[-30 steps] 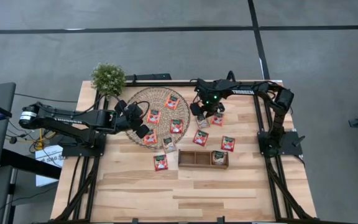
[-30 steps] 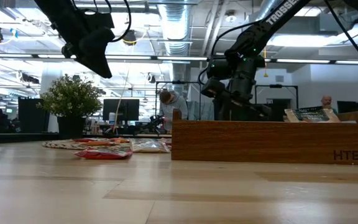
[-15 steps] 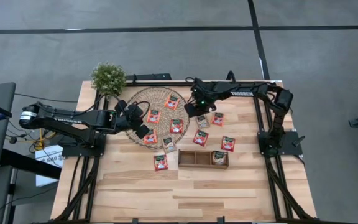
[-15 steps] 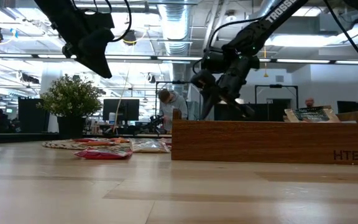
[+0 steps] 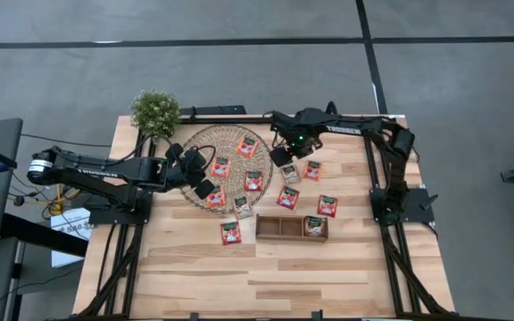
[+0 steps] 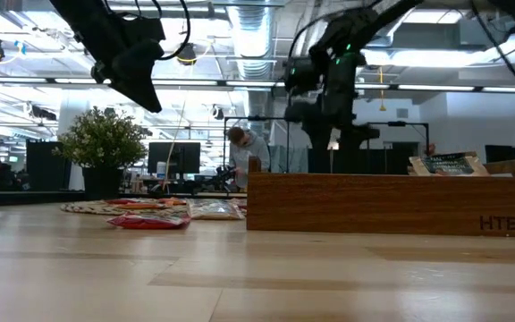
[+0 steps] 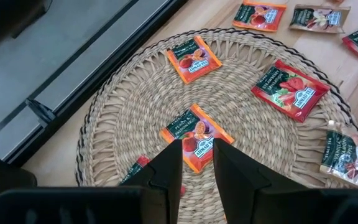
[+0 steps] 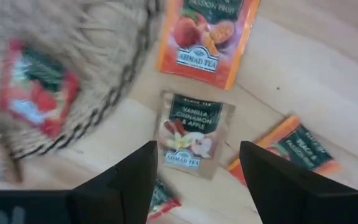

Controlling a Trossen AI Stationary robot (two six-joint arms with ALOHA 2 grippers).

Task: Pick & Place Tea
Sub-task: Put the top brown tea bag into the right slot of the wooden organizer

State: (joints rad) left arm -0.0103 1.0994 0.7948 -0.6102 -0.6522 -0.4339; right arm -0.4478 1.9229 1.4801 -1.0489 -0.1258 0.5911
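Note:
Red tea sachets lie flat on the round woven mat [image 5: 230, 169], among them one [image 7: 196, 135] below my left gripper [image 7: 197, 167], which hangs open over the mat's left part. Other sachets lie on the table right of the mat. My right gripper [image 8: 194, 183] stands open above them and points down. A pale sachet [image 8: 188, 134] lies on the wood between and beneath its fingers, untouched. Another sachet [image 5: 313, 226] lies in the right compartment of the wooden tray [image 5: 279, 228].
A potted plant [image 5: 155, 111] stands at the table's far left corner. One red sachet [image 5: 230, 232] lies left of the tray, and two more [image 5: 327, 206] [image 5: 287, 197] lie just beyond it. Bare wood stretches from the tray to the near edge.
My right gripper has risen a little over the sachets right of the mat and has tipped from a slant until it points straight down. The sachets lie where they were.

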